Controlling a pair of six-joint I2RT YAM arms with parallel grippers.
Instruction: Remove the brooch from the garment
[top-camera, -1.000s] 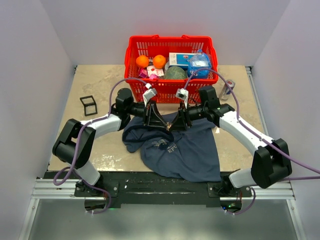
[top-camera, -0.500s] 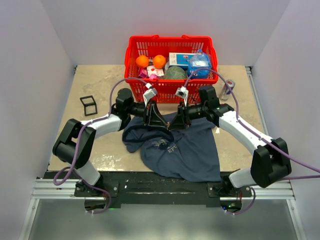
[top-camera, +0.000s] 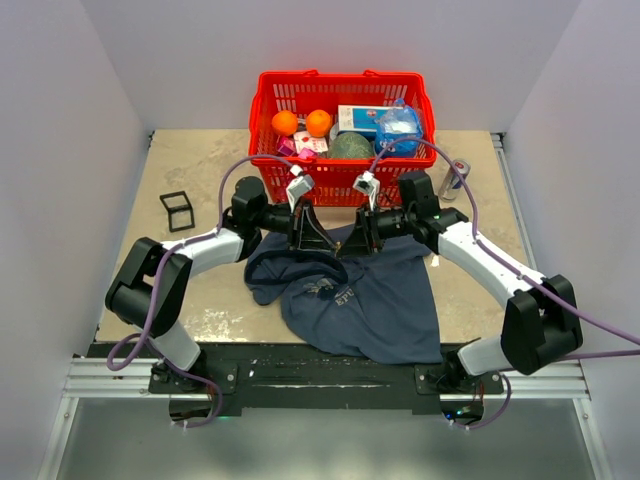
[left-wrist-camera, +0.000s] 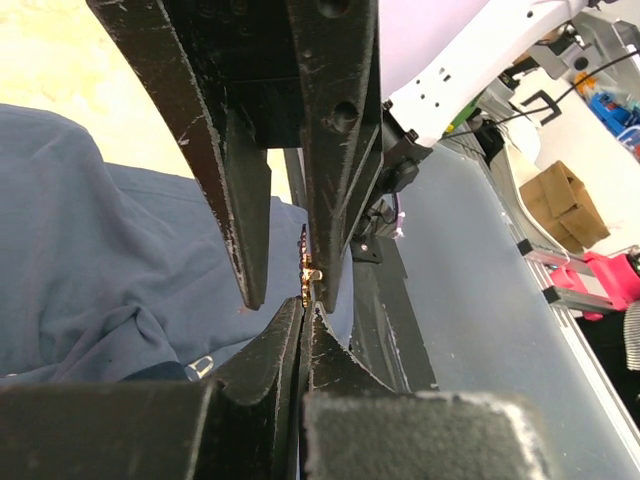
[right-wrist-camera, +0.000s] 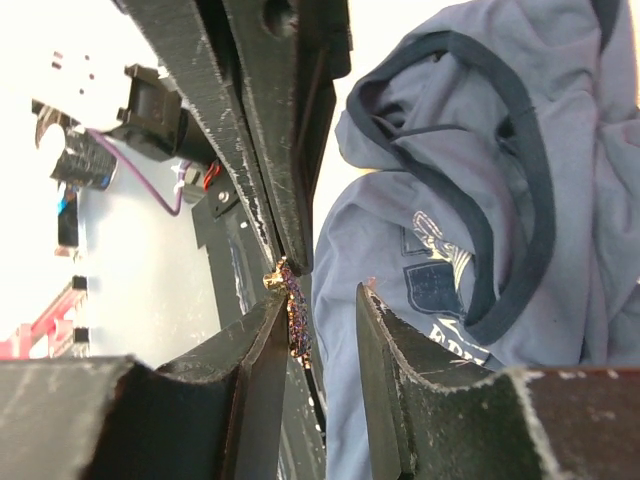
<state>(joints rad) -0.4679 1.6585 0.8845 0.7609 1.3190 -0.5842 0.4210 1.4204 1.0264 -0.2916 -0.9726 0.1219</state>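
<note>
A navy T-shirt (top-camera: 370, 300) lies crumpled on the table in front of the arms; it also shows in the left wrist view (left-wrist-camera: 100, 260) and the right wrist view (right-wrist-camera: 480, 200). A small gold and purple jewelled brooch (right-wrist-camera: 296, 315) (left-wrist-camera: 308, 272) is held just above the shirt. My left gripper (left-wrist-camera: 305, 308) (top-camera: 330, 248) is shut on the brooch by its edge. My right gripper (right-wrist-camera: 322, 295) (top-camera: 350, 247) faces it tip to tip and is open, its left finger (right-wrist-camera: 262, 340) beside the brooch.
A red basket (top-camera: 262, 110) with oranges, boxes and packets stands right behind the grippers. A drink can (top-camera: 455, 178) stands to the basket's right. A black square frame (top-camera: 177, 210) lies at the left.
The right gripper has closed partway. The left arm has hardly moved and keeps its hold.
</note>
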